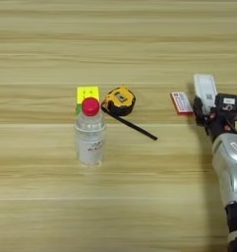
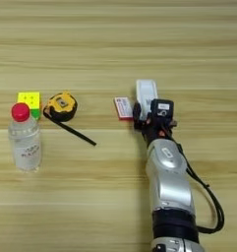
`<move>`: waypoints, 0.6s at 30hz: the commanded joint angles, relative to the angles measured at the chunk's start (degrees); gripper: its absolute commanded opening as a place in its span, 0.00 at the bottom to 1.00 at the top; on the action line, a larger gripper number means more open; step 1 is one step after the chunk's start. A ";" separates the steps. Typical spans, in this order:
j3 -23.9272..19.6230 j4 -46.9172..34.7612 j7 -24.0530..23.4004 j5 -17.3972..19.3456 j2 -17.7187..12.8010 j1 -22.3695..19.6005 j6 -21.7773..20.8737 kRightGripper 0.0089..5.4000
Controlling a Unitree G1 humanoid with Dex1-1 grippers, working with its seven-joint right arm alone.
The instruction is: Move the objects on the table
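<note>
Worktop [image 1: 51,206]: wide light wood w/ long plank lines, bottle, cube, tape measure & small box sit on it
Bottle [image 1: 90,133]: clear, red cap, stands up straight on the left, closest to the robot of the left things, well apart from the arm
Cube [image 1: 87,93]: yellow & green puzzle cube, just behind the bottle; the bottle hides part of it in both eye views
Tape measure [image 1: 121,101]: yellow & black, lies just right of the cube; its black strap [image 1: 132,126] trails out toward the front right, flat on the wood
Small box [image 2: 123,108]: red & white, lies flat, just left of the white bar
White bar [image 2: 146,92]: slim, like a remote, w/ its long side pointing away from the robot
Right arm [image 2: 169,187]: silver, comes up from the bottom right, reaches to the near end of the white bar
Fingers [image 2: 142,114]: black, right at the near end of the bar, next to the small box; can't tell if they are spread or pinched, or if they hold the bar
Why so (my guess): arm is lined up w/ the bar's long side, so prob. the bar is the thing being worked on now; box is so close it could get bumped
Left things: no arm near them, prob. waiting their turn
</note>
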 commanded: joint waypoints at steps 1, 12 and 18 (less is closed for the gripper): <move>-1.22 1.14 -0.18 0.50 -2.47 -2.66 -2.67 0.53; -2.78 8.51 -0.27 1.15 -3.73 -3.20 -5.65 0.53; -2.91 11.72 -0.52 1.29 -4.36 -4.02 -7.08 0.53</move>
